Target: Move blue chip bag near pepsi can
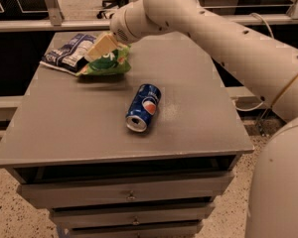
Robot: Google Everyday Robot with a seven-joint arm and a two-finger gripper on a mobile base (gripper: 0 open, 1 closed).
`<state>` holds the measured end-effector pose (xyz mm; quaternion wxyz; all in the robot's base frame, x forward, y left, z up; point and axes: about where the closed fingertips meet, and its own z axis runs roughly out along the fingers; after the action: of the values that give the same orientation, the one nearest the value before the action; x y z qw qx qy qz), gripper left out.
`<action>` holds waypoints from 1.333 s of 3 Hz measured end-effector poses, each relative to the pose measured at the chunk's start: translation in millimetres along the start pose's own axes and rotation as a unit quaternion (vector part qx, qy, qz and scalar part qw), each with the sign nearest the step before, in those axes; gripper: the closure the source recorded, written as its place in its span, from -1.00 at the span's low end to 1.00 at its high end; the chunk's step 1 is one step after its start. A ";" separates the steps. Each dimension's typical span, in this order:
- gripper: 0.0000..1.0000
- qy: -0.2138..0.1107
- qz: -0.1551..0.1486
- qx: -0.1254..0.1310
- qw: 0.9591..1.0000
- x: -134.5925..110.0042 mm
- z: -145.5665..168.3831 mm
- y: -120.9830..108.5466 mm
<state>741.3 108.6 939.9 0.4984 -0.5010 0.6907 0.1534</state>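
The blue chip bag lies flat at the far left corner of the grey table, dark navy with white panels. The pepsi can lies on its side near the table's middle, its silver end facing me. My white arm reaches in from the right across the back of the table. My gripper is low over the spot where the blue bag meets the green bag, a cream-coloured finger pointing down-left at the blue bag's right end.
A bright green chip bag lies right of the blue bag, touching it and partly under the gripper. The table has drawers below its front edge. A metal rail runs behind the table.
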 end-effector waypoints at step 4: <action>-1.00 0.045 -0.030 -0.052 0.997 16.2 52.8 13.9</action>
<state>757.8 143.7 898.2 0.4440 -0.5534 0.6882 0.1516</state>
